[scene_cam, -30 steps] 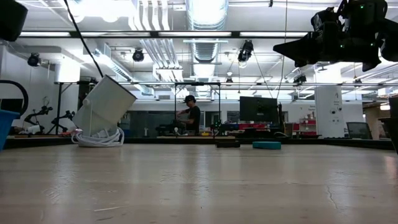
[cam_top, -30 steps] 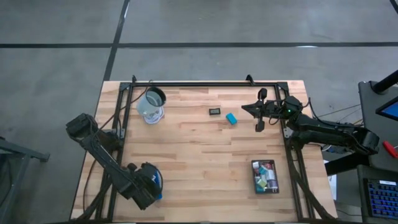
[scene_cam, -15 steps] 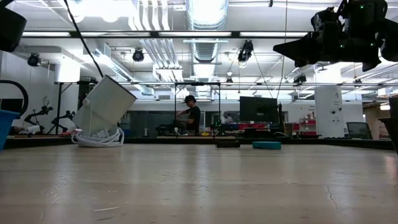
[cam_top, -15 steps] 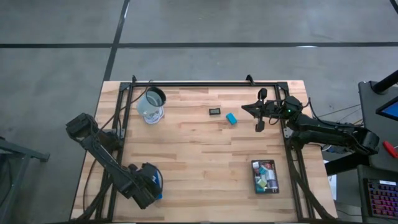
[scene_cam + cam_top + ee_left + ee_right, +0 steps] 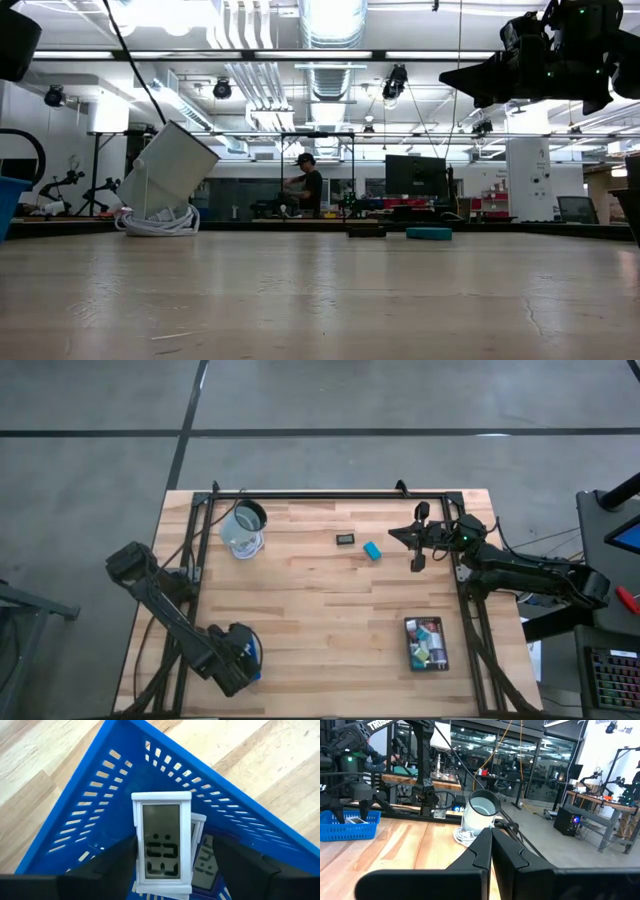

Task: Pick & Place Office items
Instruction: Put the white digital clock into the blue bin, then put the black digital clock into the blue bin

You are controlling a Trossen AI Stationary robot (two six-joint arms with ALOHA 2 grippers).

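Observation:
In the left wrist view my left gripper [image 5: 173, 851] points down into the blue tray [image 5: 90, 805] at the table's near left corner. It is open. Its fingers stand either side of a white-framed display [image 5: 161, 847], with a gap on one side. That display lies on a second display [image 5: 206, 857] inside the tray. From above, my left gripper [image 5: 236, 658] hides most of the blue tray [image 5: 257, 652]. My right gripper [image 5: 393, 532] is shut and held high and level over the far right. Below it, a dark display [image 5: 346, 539] and a teal block [image 5: 372, 550] lie on the table.
A white cylinder [image 5: 243, 528] leans tilted on a coil of white cable at the far left. A black tray [image 5: 427, 643] with several small items stands near the right edge. A black frame [image 5: 330, 495] runs along the table's far and side edges. A person [image 5: 308, 185] is far behind.

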